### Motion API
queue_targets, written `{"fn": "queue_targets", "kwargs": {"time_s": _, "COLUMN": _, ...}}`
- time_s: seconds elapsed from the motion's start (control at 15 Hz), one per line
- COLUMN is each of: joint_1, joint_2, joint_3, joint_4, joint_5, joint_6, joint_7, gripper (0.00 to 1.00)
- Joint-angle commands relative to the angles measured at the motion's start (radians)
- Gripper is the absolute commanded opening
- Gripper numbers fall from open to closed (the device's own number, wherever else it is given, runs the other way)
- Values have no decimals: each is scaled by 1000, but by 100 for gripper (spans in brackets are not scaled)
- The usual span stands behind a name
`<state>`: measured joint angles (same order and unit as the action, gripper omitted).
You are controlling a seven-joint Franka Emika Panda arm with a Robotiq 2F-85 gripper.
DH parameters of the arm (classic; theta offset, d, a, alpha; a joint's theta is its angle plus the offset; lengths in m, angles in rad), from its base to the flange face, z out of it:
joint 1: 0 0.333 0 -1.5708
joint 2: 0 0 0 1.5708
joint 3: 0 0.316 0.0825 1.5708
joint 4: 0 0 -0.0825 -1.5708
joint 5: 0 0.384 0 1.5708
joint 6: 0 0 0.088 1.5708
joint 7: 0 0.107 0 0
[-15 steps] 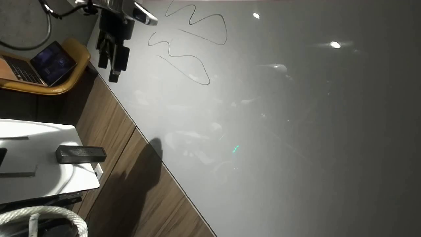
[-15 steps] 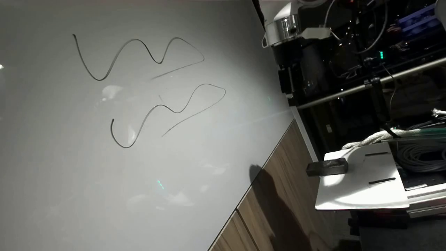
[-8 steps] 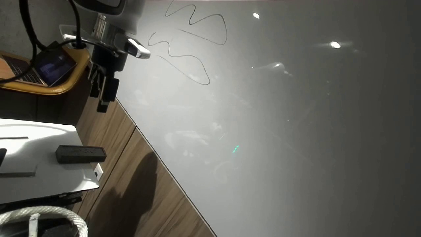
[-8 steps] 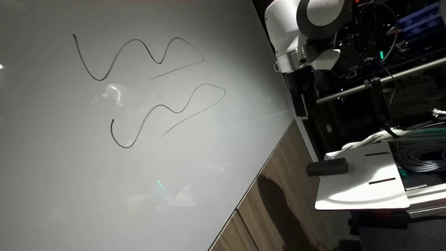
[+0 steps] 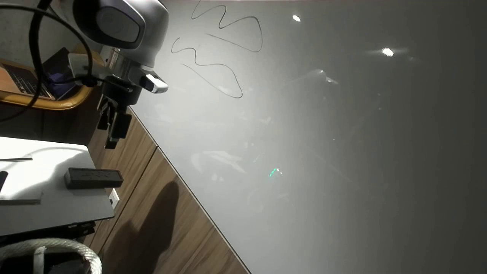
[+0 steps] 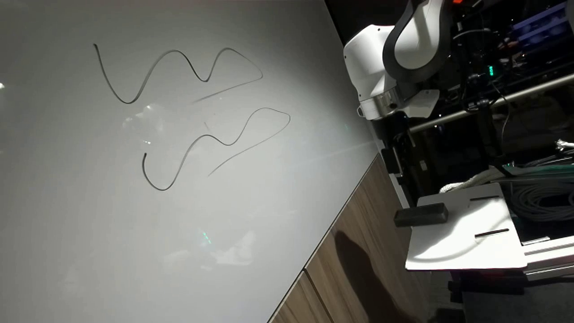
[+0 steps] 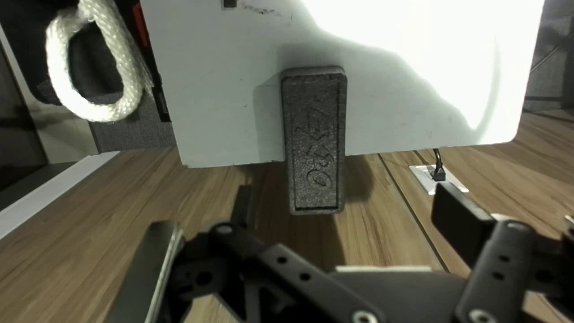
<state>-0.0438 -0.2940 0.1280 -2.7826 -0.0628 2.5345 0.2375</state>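
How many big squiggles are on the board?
2. In an exterior view, the upper squiggle is near the picture's top and the lower squiggle sits beneath it, both on the board. More could be outside the picture.

Block [image 7: 316, 143]: dark grey, finely speckled, with incised markings inside a thin black border. Panel [image 7: 215, 112]: white, shading to grey, with one dazzling bright patch. My end effector [image 7: 349, 211]: black, with silvery screw heads [image 7: 363, 316]; my arm [image 6: 367, 67]: white with dark grey banding. I read the board [image 6: 112, 251] as glossy grey, patterned by two black wavy lines [image 6: 206, 81] and a dashed green glint [image 6: 206, 237]. Wood cladding [image 5: 198, 239]: brown, streaked with darker grain. Rope [image 7: 120, 51]: cream-white, twisted weave.
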Motion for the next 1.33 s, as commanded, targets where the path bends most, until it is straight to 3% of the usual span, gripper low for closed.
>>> {"fn": "queue_targets", "kwargs": {"time_s": 0.0, "joint_1": 2, "joint_2": 102, "joint_3": -22, "joint_4": 10, "joint_5": -15, "joint_6": 79, "joint_7": -11, "gripper": 100}}
{"fn": "queue_targets", "kwargs": {"time_s": 0.73, "joint_1": 5, "joint_2": 292, "joint_3": -82, "joint_4": 47, "joint_5": -99, "joint_6": 200, "joint_7": -20, "gripper": 100}}
{"fn": "queue_targets", "kwargs": {"time_s": 1.27, "joint_1": 24, "joint_2": 380, "joint_3": -102, "joint_4": 84, "joint_5": -98, "joint_6": 239, "joint_7": -24, "gripper": 100}}
